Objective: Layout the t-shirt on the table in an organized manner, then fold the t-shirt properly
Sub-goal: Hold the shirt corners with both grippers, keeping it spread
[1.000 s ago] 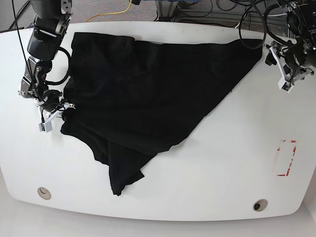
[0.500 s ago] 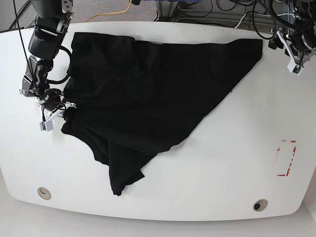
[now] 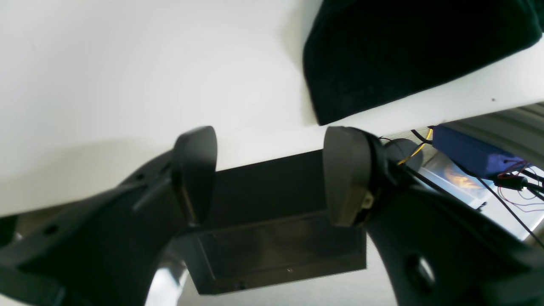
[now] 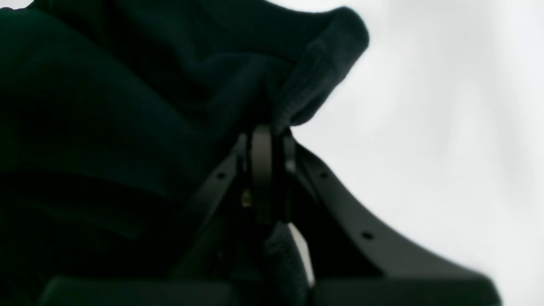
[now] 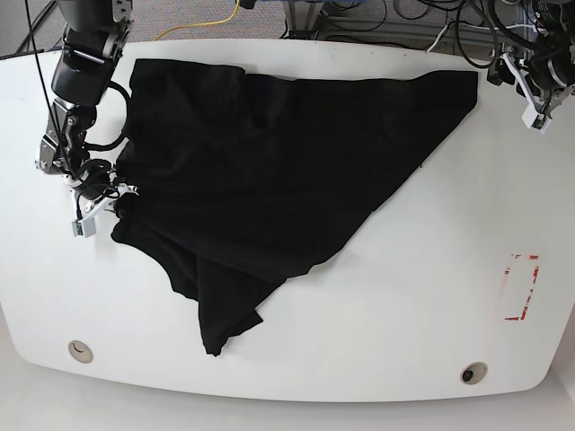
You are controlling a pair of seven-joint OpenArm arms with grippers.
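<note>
Right gripper (image 5: 115, 201): low at the table's (image 5: 377, 314) near-left side in the base view, jaws pressed together on a bunched fold at the edge of the t-shirt (image 5: 278, 171), the cloth rising over and beside the fingers in the right wrist view. T-shirt: black, spread flat in a rough triangle from this gripper across the far half of the white table, one pointed flap trailing toward the near edge. Left gripper (image 5: 537, 90): jaws apart and empty over the table's far-right corner, just beside the t-shirt's far corner (image 3: 403, 51), not touching it.
</note>
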